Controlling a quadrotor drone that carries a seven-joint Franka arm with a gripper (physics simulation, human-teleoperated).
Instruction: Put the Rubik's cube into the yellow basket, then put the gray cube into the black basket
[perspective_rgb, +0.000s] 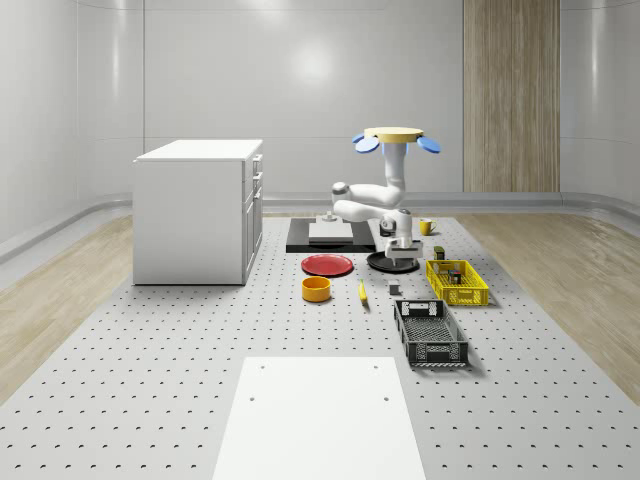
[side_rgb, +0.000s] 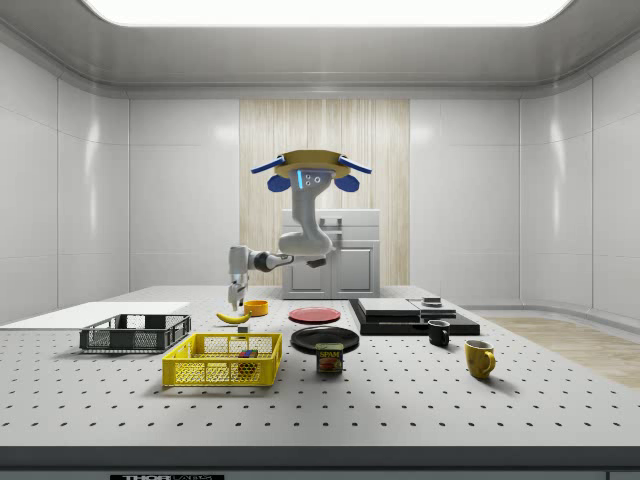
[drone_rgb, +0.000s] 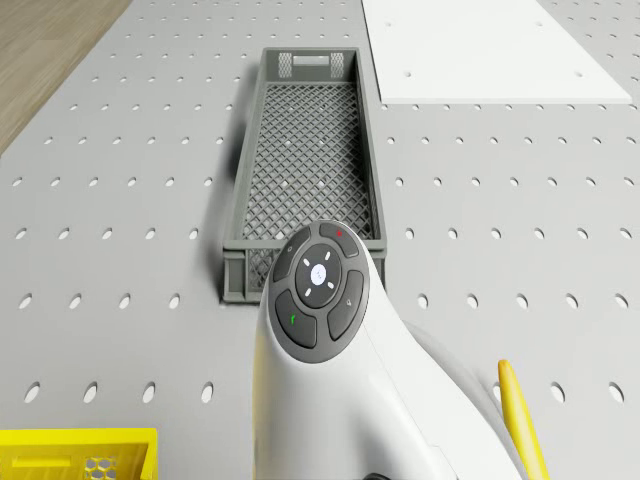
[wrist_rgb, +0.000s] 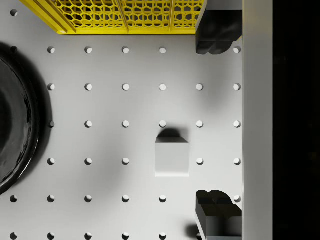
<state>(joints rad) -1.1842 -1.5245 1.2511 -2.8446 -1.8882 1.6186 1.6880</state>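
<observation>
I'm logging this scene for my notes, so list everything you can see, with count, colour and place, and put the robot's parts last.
Yellow basket: one, yellow, on the table right of the black plate in the whole-scene view, Rubik's cube inside.
Black basket: one, black, nearer the whole-scene camera than the yellow basket.
Gray cube: one, gray, on the table below the gripper.
Red plate: one, red, table centre.
Black plate: one, black, beside the yellow basket.
Orange bowl: one, orange, in front of the red plate.
Banana: one, yellow, beside the bowl.
Can: one, by the yellow basket.
Mugs: one black, one yellow.
Cabinet: one, white.
Drone: one, hovering above the table.
Gripper: one, open, over the gray cube.
</observation>
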